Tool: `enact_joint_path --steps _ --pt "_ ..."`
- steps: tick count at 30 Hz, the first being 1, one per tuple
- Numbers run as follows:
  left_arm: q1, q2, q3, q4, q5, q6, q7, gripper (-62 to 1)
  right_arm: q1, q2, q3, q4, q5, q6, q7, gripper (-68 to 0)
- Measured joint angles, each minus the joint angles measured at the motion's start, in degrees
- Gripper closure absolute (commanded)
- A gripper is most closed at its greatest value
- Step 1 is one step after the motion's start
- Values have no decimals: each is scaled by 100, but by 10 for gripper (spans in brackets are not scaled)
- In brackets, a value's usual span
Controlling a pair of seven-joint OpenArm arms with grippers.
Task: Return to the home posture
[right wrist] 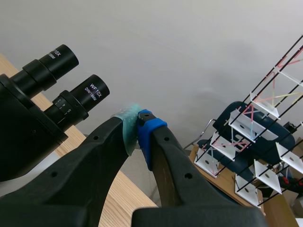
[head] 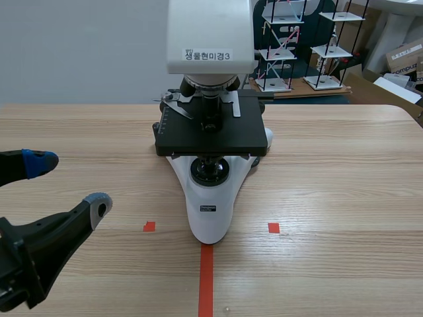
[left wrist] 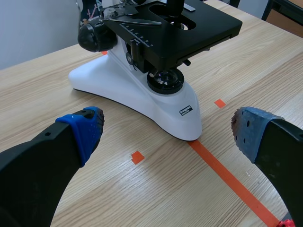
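A white microscope with a black stage stands at the table's middle. My left gripper is low at the near left, open with nothing between its blue-padded fingertips. In the left wrist view the left gripper sits just short of the microscope's base. The right arm does not show in the scene view. In the right wrist view my right gripper is shut on nothing, raised beside the microscope's two black eyepieces and facing a grey wall.
An orange-red tape line runs from the microscope base to the table's near edge, with two small squares beside it. Behind the table stand a wire rack with white plates and cardboard boxes.
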Motion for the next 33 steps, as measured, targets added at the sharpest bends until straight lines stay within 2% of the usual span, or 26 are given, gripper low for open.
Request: enact_joint_path --steps 20,22,27,31,33 --pt "0 0 0 0 0 0 0 -570 -44 2 0 2 0 0 63 -20" --pt "0 0 0 0 0 0 0 -570 -44 20 0 2 0 2 61 -59" --pt "-2 0 0 0 0 0 -2 -570 -273 221 129 227 2 2 61 -230" --pt "0 0 0 0 0 0 2 -570 -855 254 804 634 0 -2 81 -340" --pt "0 0 0 0 0 0 0 -570 -1261 254 1209 879 -7 -26 144 -421"
